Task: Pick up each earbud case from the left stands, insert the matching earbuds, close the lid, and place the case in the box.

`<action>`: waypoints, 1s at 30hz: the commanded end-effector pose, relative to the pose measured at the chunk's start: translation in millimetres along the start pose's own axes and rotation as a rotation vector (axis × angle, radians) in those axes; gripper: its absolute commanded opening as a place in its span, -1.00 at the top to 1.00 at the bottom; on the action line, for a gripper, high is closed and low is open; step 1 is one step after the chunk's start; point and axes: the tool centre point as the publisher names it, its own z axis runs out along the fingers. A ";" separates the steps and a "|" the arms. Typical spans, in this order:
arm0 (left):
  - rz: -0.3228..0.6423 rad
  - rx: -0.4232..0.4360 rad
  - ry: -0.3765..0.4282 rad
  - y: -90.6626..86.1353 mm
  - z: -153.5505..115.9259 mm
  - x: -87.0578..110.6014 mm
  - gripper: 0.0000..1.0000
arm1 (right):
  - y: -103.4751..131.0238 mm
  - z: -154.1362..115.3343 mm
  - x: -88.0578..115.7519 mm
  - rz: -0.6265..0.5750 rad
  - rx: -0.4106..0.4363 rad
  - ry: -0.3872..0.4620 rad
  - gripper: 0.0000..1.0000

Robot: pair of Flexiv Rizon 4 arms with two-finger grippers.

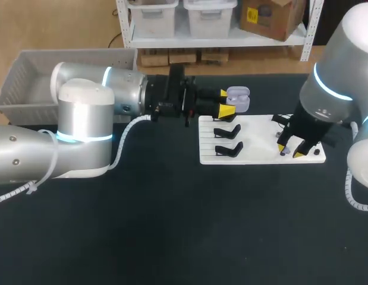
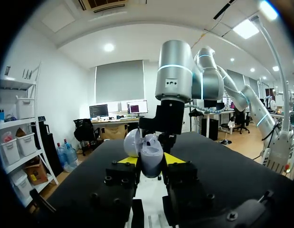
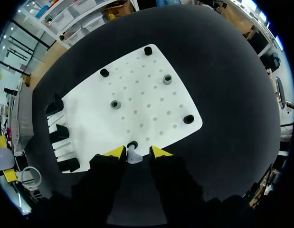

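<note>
Roughly late stage: left gripper (image 1: 225,102) clamps the open-lidded lilac earbud case (image 1: 238,98) just off the black stands (image 1: 228,132), right gripper's (image 1: 289,151) narrow jaws straddle a small lilac earbud (image 3: 133,154) on the white pegboard (image 1: 258,142) (not gripping yet), so insertion, lid closing and the grey plastic box (image 1: 29,83) remain.

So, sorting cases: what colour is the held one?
Pale lilac earbud case, clearest in left wrist view.

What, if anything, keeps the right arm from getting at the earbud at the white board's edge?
Probably nothing, so yes: the right arm hangs over the earbud, its open jaws on either side, nothing between.
</note>
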 end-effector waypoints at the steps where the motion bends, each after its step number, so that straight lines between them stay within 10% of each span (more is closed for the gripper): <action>1: 0.002 -0.006 0.000 -1.4 0.4 -0.1 1.00 | -0.1 0.7 -1.1 -0.001 0.000 0.003 0.38; 8: 0.002 -0.006 0.000 -1.4 0.4 -0.1 1.00 | 0.7 2.1 -1.5 -0.007 -0.001 0.011 0.48; 11: 0.002 -0.006 0.000 -1.4 0.4 -0.1 1.00 | 1.1 1.5 -1.1 -0.009 0.001 0.009 1.00; 30: 0.002 -0.006 0.000 -1.4 0.4 -0.1 1.00 | 32.8 -101.0 16.0 -0.103 -0.034 -0.068 1.00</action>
